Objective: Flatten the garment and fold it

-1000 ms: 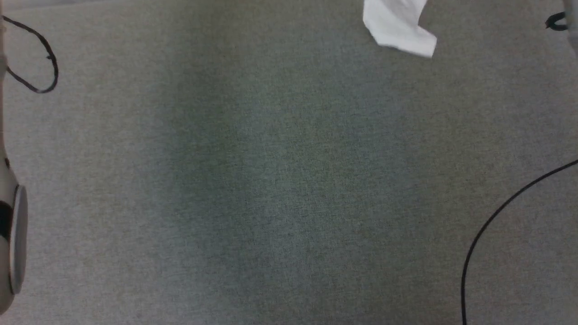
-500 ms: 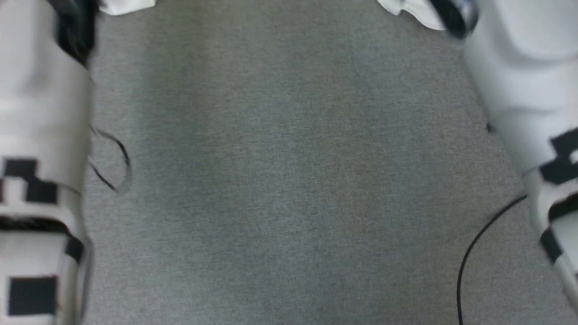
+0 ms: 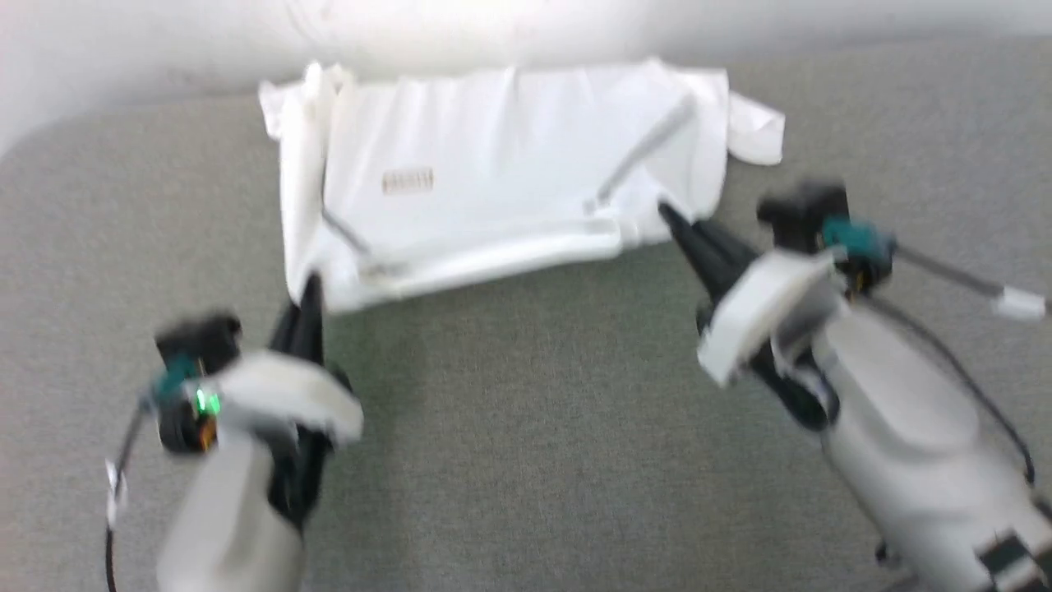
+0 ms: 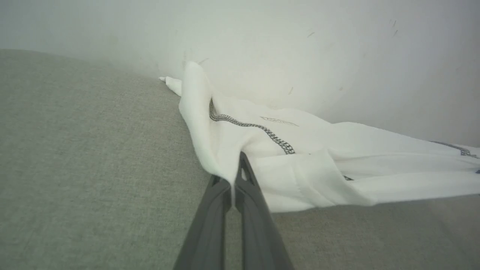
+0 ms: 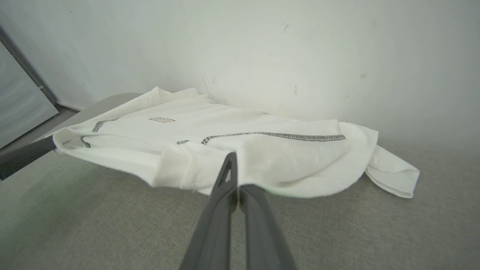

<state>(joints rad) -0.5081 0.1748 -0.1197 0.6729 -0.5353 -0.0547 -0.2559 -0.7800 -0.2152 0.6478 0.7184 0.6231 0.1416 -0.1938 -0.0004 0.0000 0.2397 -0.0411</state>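
While the left pincer (image 3: 311, 286) nips one garment (image 3: 509, 156) corner, the right pincer (image 3: 667, 214) nips another

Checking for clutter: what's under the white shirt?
Grey fabric surface shows beneath the white shirt where the left gripper and right gripper hold up its near edge. Anything under the rest is covered.

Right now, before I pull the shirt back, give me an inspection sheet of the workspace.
Surface: grey woven fabric.
Job's things: white shirt, logo patch up, lying by the wall, near edge raised.
Clutter: nothing seen.
Grippers: left gripper shut on the shirt's near left corner; right gripper shut on its near right corner.
Cables: dark cable along the right arm.
Surroundings: white wall behind the shirt.
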